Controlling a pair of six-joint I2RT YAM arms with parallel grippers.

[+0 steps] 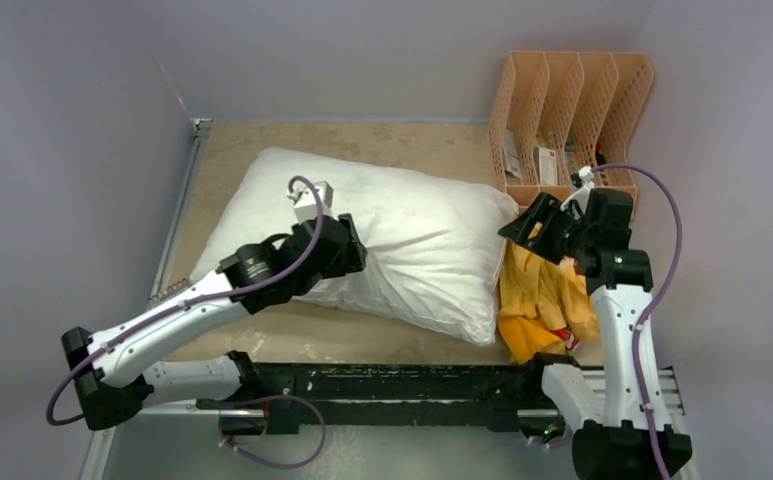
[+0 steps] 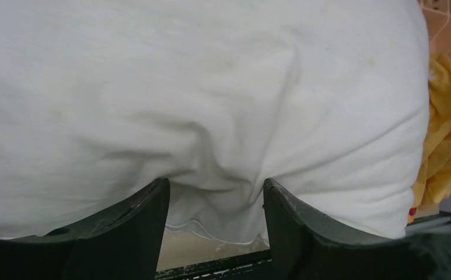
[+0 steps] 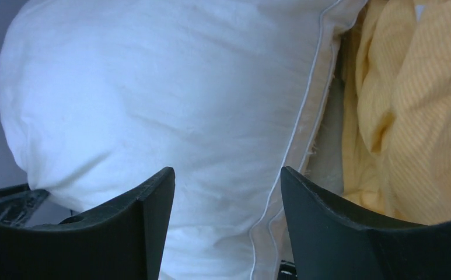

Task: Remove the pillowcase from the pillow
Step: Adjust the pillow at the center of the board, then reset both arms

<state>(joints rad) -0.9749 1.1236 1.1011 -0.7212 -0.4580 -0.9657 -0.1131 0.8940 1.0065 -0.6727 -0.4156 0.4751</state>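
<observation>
The bare white pillow point(image 1: 402, 230) lies across the middle of the table. The orange-yellow pillowcase point(image 1: 537, 300) sits crumpled in a heap off the pillow's right end, apart from it. My left gripper point(image 1: 354, 250) is at the pillow's near edge. In the left wrist view my left gripper point(image 2: 216, 184) is open, its tips against the pillow point(image 2: 211, 87), with a pinched crease of white fabric between them. My right gripper point(image 1: 524, 228) hovers over the pillow's right end. In the right wrist view it point(image 3: 227, 172) stands open and empty above the pillow's piped seam point(image 3: 304, 116), with the pillowcase point(image 3: 421, 116) to its right.
A peach desk organiser point(image 1: 572, 110) stands at the back right, just behind the right arm. A black rail point(image 1: 392, 385) runs along the table's near edge. Grey walls close in on the left, the back and the right.
</observation>
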